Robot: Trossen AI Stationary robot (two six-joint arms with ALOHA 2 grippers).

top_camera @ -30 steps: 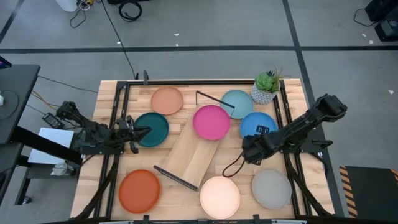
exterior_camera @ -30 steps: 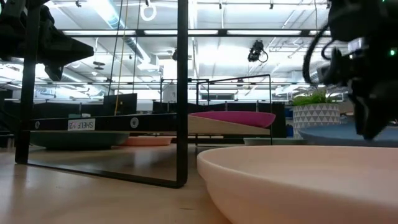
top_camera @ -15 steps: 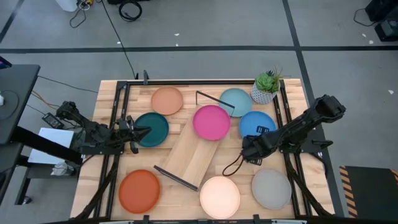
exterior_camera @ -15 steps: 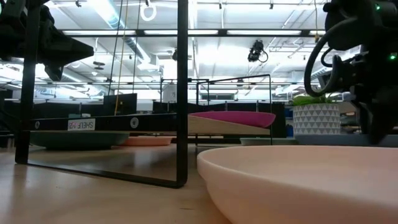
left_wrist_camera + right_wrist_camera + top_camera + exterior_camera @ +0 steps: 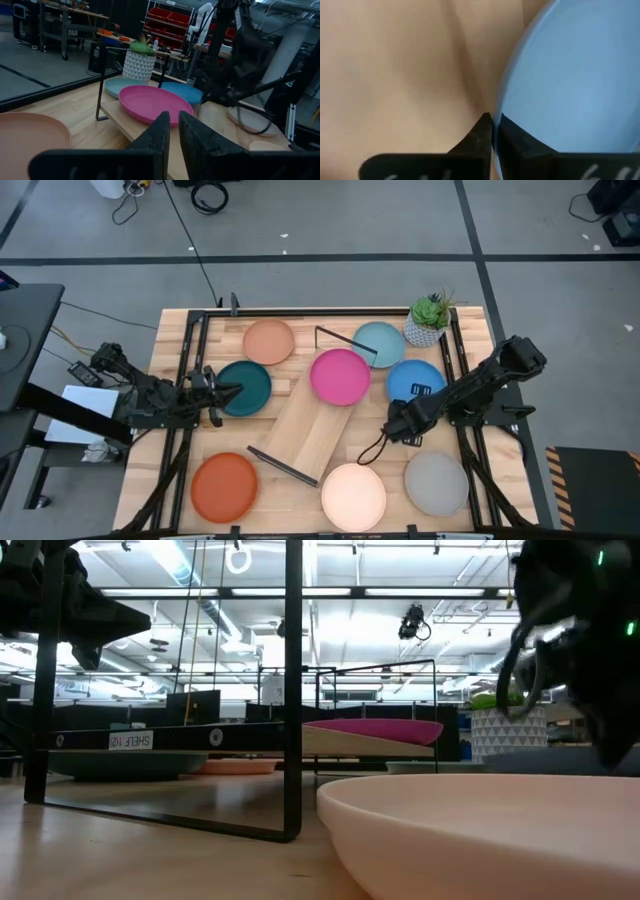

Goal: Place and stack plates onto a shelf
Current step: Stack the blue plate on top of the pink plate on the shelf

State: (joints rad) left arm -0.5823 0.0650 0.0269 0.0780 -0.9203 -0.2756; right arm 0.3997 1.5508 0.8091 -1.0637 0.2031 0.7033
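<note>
As your right claw (image 5: 392, 426) creeps lower beside the bright blue plate (image 5: 415, 380), its fingers are pinched together on the plate's rim. That plate's still on the table (image 5: 180, 345), not the shelf (image 5: 305, 430). Left claw (image 5: 226, 392) waits clenched over the teal plate (image 5: 250, 385).

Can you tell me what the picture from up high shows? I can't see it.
Eight colourful plates lie around a wooden shelf set slantwise on the table, and the magenta plate already sits on the shelf's far end. The right gripper is low beside the bright blue plate; the left gripper waits over the dark teal plate.
</note>
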